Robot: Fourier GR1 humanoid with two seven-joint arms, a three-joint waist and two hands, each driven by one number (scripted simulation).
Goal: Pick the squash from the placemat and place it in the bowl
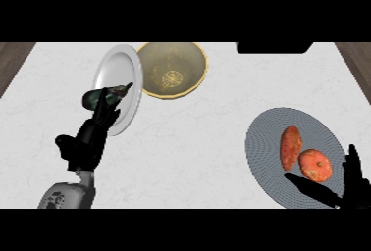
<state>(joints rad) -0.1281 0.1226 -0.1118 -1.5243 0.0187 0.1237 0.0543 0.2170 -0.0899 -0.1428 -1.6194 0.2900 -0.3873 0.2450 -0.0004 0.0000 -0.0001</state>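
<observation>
1. The left hand is empty, in front of a dark green vegetable, above the bench.
2. The dark green vegetable is lying on a white plate, which is standing just beside a yellowish bowl; the squash is not lying in the bowl.
3. The right hand is resting at the lower right, its fingers spread and pointing up, over the near edge of a grey placemat.
4. On the placemat, a long orange-red vegetable and a round orange one are lying side by side.
</observation>
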